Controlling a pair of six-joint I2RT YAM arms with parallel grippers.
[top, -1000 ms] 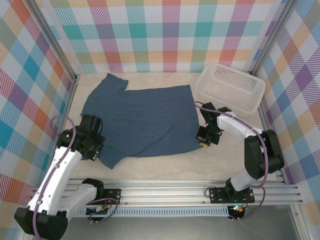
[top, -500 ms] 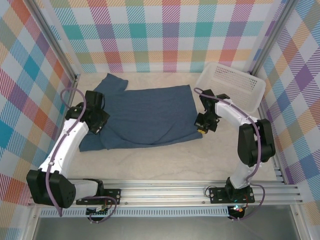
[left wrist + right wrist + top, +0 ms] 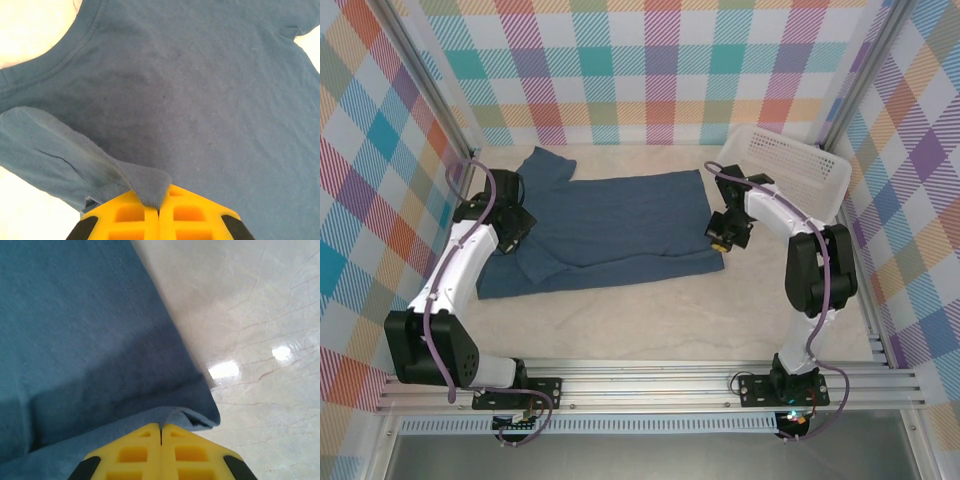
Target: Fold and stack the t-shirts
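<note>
Now both jaw pairs are fully closed on fabric. The left gripper (image 3: 159,210) pinches a corner of the t-shirt (image 3: 620,215), and the right gripper (image 3: 161,434) clamps its hem. Within the last second both arms have carried the near edge forward, doubling it over the body, which lies flat on the table (image 3: 650,320) ahead of the jaws. The first lengthwise fold is judged nearly laid.

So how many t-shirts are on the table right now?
1. The dark blue t-shirt lies mid-table, left of the basket; the left hand pinches its folded-over edge, the right hand its right edge. Another could be hidden underneath.
</note>
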